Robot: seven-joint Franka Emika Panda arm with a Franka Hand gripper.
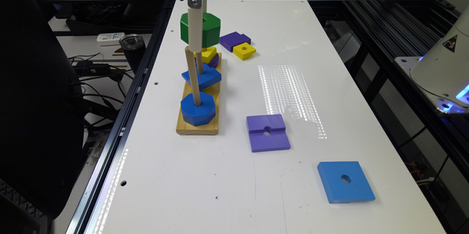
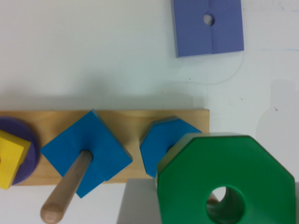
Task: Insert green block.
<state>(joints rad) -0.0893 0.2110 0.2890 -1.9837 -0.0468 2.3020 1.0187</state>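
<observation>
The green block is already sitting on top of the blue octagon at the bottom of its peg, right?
Not quite. The green block is held up in the air by the gripper, above the pegs, not down on the blue octagon. The exterior view shows it high up, near the top of the peg. The blue octagon is at the bottom of its peg.

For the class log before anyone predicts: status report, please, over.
Gripper carrying green block, held high above the peg board. Blue octagonal block already sits on the near peg. Nothing blocking.
</observation>
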